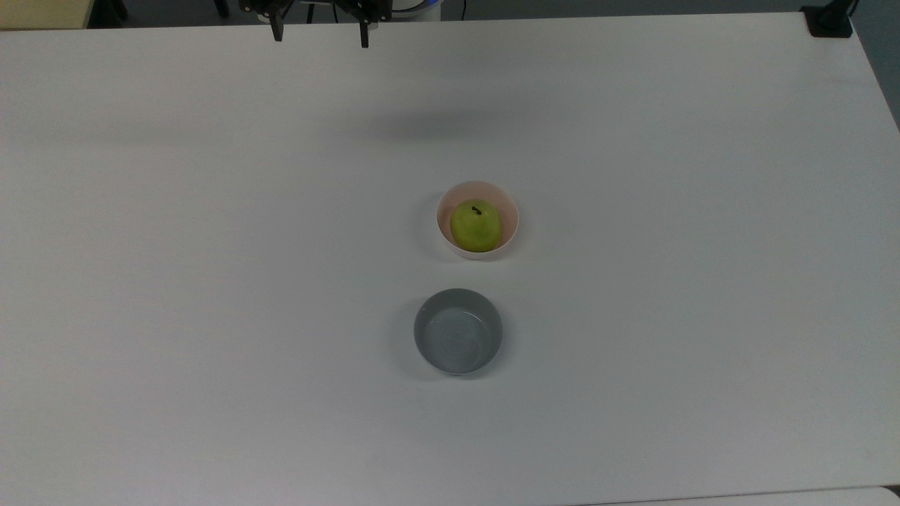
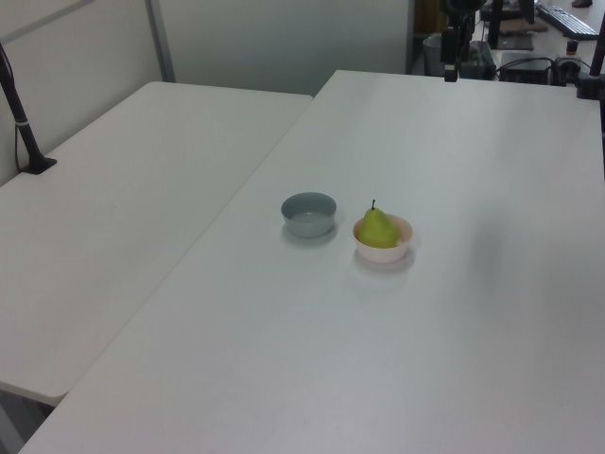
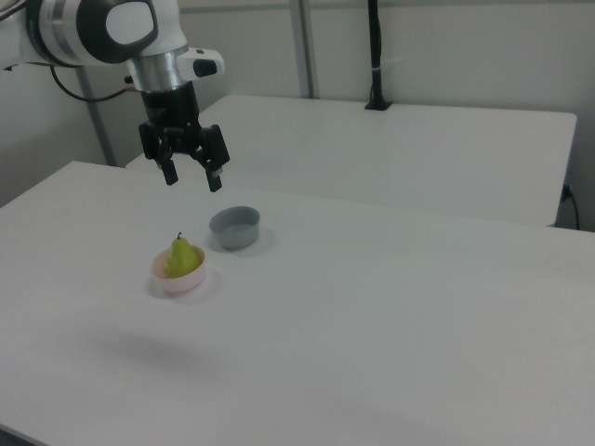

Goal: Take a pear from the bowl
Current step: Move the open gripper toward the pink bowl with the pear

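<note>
A single yellow-green pear [image 1: 476,226] sits upright, its short dark stem pointing up, inside one small pale pink bowl [image 1: 477,188] near the middle of a white bench [image 1: 211,281]. A second bowl, grey [image 1: 458,331] and slightly larger, stands just beside the pink one without touching it; in the top view it lies below the pink bowl, in the left view's left of it, and in the right view's right and a little behind. That makes two bowls and one piece of fruit on the bench. The robot arm's one black claw [image 3: 191,177] hangs in the air well above the bench and well apart from the pear, its two fingers [image 3: 170,174] spread wide with nothing between them; in the right view it sits above and slightly behind the pink bowl, and in the top view its finger tips show at the upper edge, left of the bowls. A soft shadow falls on the bench between the claw and the pink bowl in the top view. A second white table [image 3: 418,149] stands next to the bench, with one dark clamped pole [image 3: 376,56] at its far edge in the right view.
</note>
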Robot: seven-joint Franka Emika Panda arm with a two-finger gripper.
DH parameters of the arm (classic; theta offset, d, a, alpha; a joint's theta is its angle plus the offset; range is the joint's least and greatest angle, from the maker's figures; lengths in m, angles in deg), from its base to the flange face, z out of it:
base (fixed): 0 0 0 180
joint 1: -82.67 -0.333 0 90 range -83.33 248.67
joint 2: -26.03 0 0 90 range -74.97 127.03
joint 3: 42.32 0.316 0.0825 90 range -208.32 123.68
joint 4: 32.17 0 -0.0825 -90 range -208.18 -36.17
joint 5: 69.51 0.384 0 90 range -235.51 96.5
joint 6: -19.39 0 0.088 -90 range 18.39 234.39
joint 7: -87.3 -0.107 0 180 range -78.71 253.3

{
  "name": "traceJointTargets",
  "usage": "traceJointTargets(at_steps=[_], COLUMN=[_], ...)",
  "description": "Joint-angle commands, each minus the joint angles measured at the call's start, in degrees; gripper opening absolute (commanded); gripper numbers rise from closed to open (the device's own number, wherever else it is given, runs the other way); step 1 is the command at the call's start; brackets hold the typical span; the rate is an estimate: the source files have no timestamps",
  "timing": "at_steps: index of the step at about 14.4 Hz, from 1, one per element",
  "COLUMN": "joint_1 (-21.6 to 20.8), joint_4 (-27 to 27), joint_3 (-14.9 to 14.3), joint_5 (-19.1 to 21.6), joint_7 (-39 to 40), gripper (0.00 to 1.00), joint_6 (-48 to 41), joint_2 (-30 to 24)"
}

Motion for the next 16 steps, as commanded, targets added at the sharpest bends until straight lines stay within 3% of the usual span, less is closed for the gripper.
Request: traceJointTargets(at_steps=[1, 12, 16], joint_1=[-0.32, -0.40, -2.77], joint_4=[0.35, 0.35, 1.23], joint_3=[-0.42, -0.25, 0.55], joint_5=[-0.78, -0.52, 0.10], joint_7=[1.29, 0.59, 0.50], gripper=[1.00, 1.00, 1.00], joint_6=[-0.75, -1.01, -0.75], joint_2=[-0.19, -0.28, 0.16])
